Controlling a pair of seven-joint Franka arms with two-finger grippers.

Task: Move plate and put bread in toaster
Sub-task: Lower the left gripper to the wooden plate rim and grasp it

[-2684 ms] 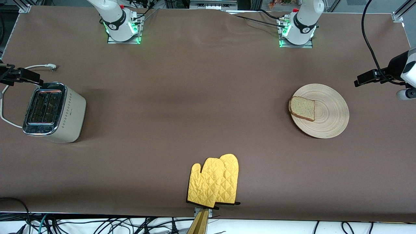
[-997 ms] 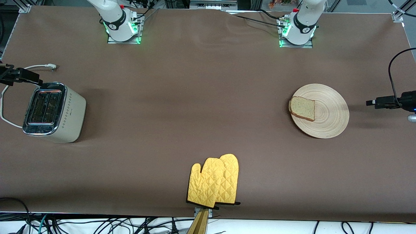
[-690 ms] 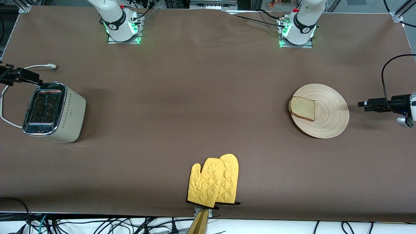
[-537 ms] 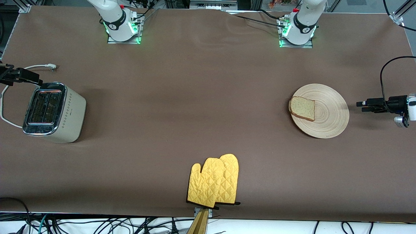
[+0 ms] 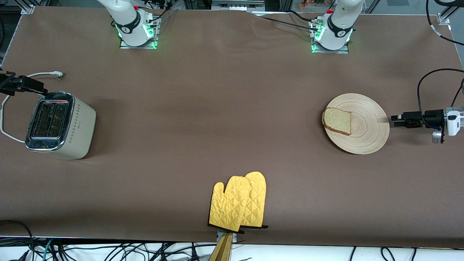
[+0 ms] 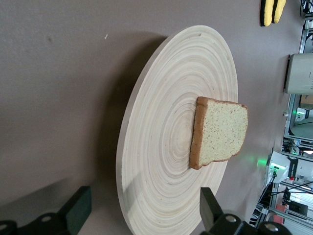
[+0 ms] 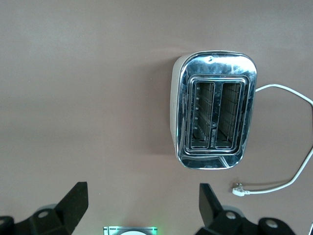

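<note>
Nothing is done yet: the bread point(image 5: 338, 121) lies on the unmoved plate point(image 5: 369, 136), toaster point(image 5: 59, 125) empty, left end effector point(image 5: 395, 120) beside the plate and right end effector point(image 7: 142, 205) above the toaster both wide, empty.

No text, label or number is legible on anything in view.

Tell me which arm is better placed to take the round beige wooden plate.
Left. The left hand is open, low beside the round beige wooden plate's rim at its own end. The right hand, open, waits by the cream-white toaster.
</note>
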